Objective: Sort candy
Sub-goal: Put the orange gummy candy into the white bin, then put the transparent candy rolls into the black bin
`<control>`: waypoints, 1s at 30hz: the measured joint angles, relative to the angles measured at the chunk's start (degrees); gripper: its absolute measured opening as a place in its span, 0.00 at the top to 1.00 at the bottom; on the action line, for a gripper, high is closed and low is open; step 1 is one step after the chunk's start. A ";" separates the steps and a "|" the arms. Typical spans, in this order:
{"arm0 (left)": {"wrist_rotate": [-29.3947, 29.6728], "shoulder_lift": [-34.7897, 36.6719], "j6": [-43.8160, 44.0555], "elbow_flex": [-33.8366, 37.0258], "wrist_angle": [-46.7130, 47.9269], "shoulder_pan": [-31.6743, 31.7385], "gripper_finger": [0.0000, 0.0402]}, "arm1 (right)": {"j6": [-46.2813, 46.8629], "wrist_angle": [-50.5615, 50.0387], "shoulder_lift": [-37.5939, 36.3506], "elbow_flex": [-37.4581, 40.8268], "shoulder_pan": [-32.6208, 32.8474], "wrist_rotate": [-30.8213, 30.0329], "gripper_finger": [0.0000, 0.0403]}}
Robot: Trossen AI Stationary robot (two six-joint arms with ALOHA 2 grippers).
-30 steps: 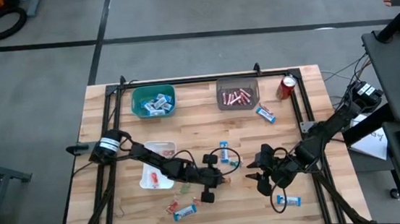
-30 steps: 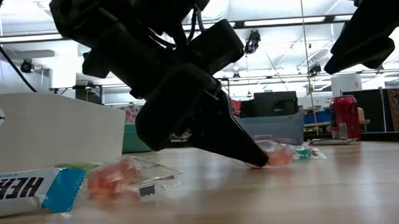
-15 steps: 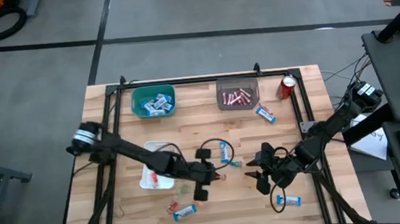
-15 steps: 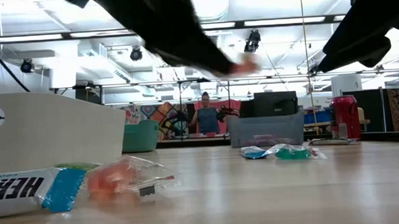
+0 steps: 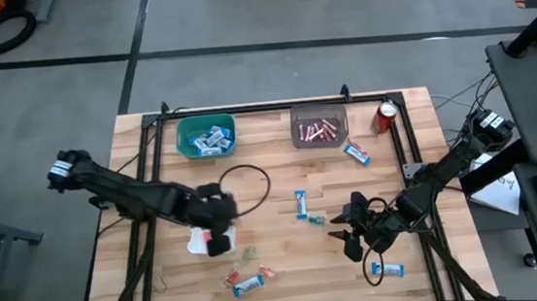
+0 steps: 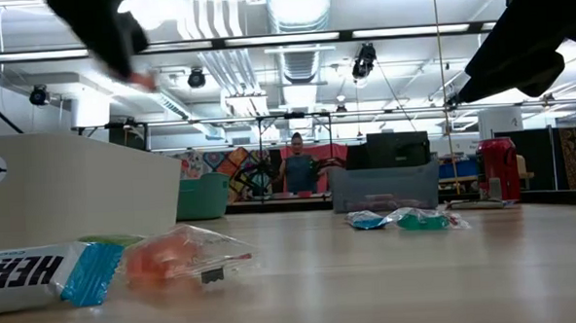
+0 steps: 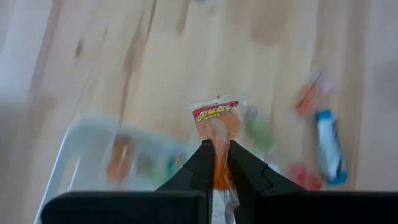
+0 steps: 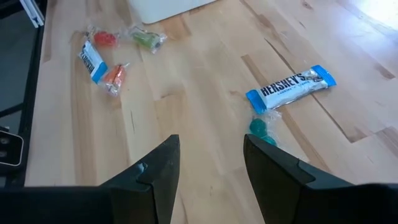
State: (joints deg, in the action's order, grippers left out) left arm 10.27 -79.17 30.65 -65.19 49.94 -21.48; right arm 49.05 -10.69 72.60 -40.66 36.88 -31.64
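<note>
The left jaws [image 7: 216,163] pinch a small orange sweet in clear wrapper [image 7: 216,127] above the shallow white tray [image 7: 84,146], seemingly to drop it there, while the right jaws [image 8: 208,165] wait spread and empty over the table [image 8: 186,93].

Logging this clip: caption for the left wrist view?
Left gripper shut on an orange wrapped candy, carried above the white tray.

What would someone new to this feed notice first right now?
The left gripper, shut on an orange wrapped candy, hangs above the white tray at the table's left-middle. The right gripper waits open right of centre, with a blue-and-white bar and loose sweets scattered on the wood.
</note>
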 joint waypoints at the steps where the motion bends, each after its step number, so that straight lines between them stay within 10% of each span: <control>1: -0.13 0.79 1.61 0.00 2.50 -0.24 0.97 | -0.01 0.12 0.00 0.00 0.00 0.00 0.58; 16: -0.33 -2.53 10.62 0.11 14.65 -0.93 0.95 | 0.05 1.06 0.00 -0.02 -0.02 -0.02 0.58; 30: -0.24 -10.15 9.37 0.13 18.87 -0.93 0.73 | 0.58 1.22 0.00 -0.02 -0.02 0.00 0.58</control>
State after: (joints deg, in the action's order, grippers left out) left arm 10.02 -89.32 40.03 -65.06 68.82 -22.41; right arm 49.63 -9.47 72.60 -40.69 36.86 -31.64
